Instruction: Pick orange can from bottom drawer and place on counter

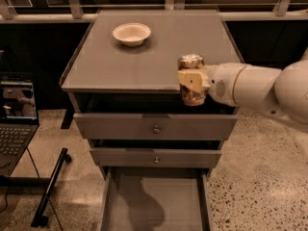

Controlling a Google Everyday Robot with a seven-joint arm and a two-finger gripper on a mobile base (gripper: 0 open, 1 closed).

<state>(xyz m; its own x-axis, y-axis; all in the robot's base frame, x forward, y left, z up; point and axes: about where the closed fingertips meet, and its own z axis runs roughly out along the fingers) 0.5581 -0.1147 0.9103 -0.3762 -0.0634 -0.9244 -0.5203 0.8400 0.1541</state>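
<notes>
Room: dim, speckled terrazzo floor (260,186) under everything, pale window rail (48,17) along the back wall. In the middle stands the grey drawer cabinet w/ its large flat grey rectangular counter (144,66). The top has a matte surface, thin raised rim, front edge a bit chipped.

Below it are two grey knobbed upper drawers (154,126), each pulled out slightly. The wide shallow grey bottom drawer (159,206) is pulled far out, showing flat floor & low side walls w/ just a shadow on it.

My fat white arm (255,88) comes in from the right at counter height. Far left: open black laptop (17,124), screen lit, w/ a black stand leg (50,186) slanting on the floor beside it.

Round white bowl (131,33) sits on the counter's back-left part, well apart from me.

My gripper (192,83) is at the counter's front-right edge, clamped on the small orange-brown metal can (191,61). The can is upright, silver top rim showing above the beige finger; can't tell if its base is over the top or just in front.
</notes>
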